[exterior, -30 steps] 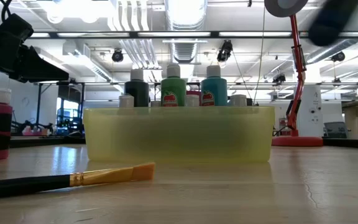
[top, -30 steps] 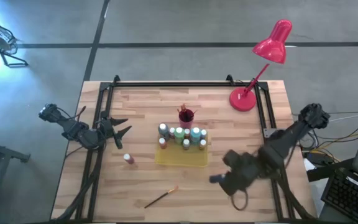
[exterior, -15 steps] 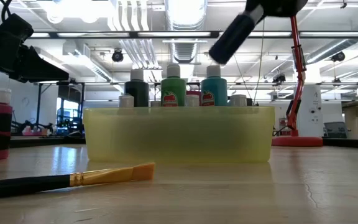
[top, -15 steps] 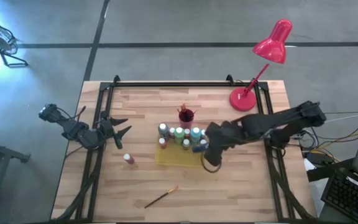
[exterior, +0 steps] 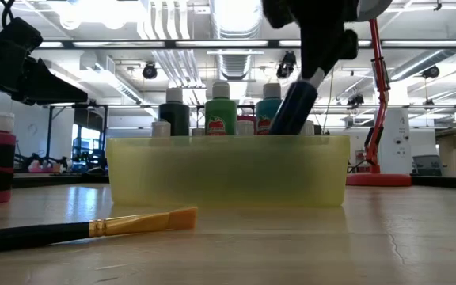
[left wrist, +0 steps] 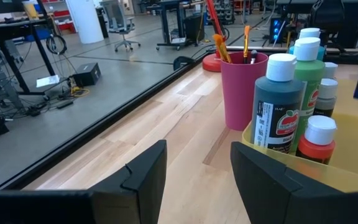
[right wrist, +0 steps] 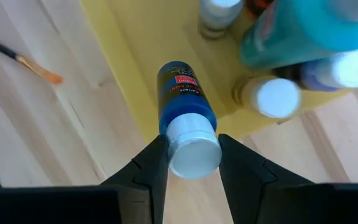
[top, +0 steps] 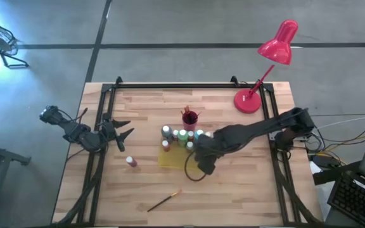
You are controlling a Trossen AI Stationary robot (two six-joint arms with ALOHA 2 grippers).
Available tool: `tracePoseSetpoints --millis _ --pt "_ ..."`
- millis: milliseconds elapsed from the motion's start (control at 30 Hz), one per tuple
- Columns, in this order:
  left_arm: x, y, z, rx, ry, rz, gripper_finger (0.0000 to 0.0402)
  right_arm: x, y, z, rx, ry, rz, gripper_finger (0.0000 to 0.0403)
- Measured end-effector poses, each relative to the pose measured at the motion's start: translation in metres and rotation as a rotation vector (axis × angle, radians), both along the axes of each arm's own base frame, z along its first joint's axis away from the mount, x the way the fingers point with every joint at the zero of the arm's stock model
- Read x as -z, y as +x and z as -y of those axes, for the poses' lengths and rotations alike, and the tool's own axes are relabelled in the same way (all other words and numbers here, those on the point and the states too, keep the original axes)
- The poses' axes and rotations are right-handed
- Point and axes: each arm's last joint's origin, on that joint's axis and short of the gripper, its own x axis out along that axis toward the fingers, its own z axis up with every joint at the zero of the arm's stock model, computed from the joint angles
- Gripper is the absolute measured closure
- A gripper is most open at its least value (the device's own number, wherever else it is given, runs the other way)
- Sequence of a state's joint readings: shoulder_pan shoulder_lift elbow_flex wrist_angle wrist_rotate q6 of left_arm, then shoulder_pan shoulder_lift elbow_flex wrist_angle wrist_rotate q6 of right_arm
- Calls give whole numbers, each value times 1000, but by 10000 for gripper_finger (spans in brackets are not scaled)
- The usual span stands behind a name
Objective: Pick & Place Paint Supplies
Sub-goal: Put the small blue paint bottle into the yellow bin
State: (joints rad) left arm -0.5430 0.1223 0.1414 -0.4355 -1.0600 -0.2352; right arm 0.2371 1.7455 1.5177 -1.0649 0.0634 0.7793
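A yellow tray (top: 170,162) in the table's middle holds several upright paint bottles (top: 181,135). Over the tray's right part, my right gripper (right wrist: 193,149) is shut on a blue paint bottle (exterior: 291,107) with a white cap. A magenta cup (top: 189,118) with brushes stands on the table behind the tray. A red bottle (top: 131,161) stands upright on the table left of the tray. A dark-handled brush (top: 164,201) lies flat near the front edge. My left gripper (top: 122,130) waits open at the table's left edge. My right gripper pinches the blue bottle's white cap (right wrist: 193,148) between its two fingers, coming from above and pointing steeply down. The bottle hangs below the fingers, tilted, its base (exterior: 279,128) about level with the tray's rim. Whether the base touches the tray I cannot tell.
A red desk lamp (top: 258,95) stands at the table's far right corner. Black rails (top: 170,85) run along the table's far and side edges. Bare wood lies in front of the tray and to its right.
My right gripper has carried the blue bottle from the table's near right toward the tray, going left and sinking, and has rolled about its pointing line. The bottle now hangs tilted just over the tray. The gripper stays shut on it.
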Motion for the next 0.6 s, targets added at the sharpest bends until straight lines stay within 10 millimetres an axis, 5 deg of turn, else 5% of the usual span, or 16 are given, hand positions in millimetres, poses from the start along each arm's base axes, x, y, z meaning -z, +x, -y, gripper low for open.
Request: tracePoseSetpoints --millis 333,600 --pt "0 0 0 0 0 0 217 29 18 -5 -65 -8 -166 291" --pt "0 0 0 0 0 0 217 29 23 -7 -81 10 -171 291"
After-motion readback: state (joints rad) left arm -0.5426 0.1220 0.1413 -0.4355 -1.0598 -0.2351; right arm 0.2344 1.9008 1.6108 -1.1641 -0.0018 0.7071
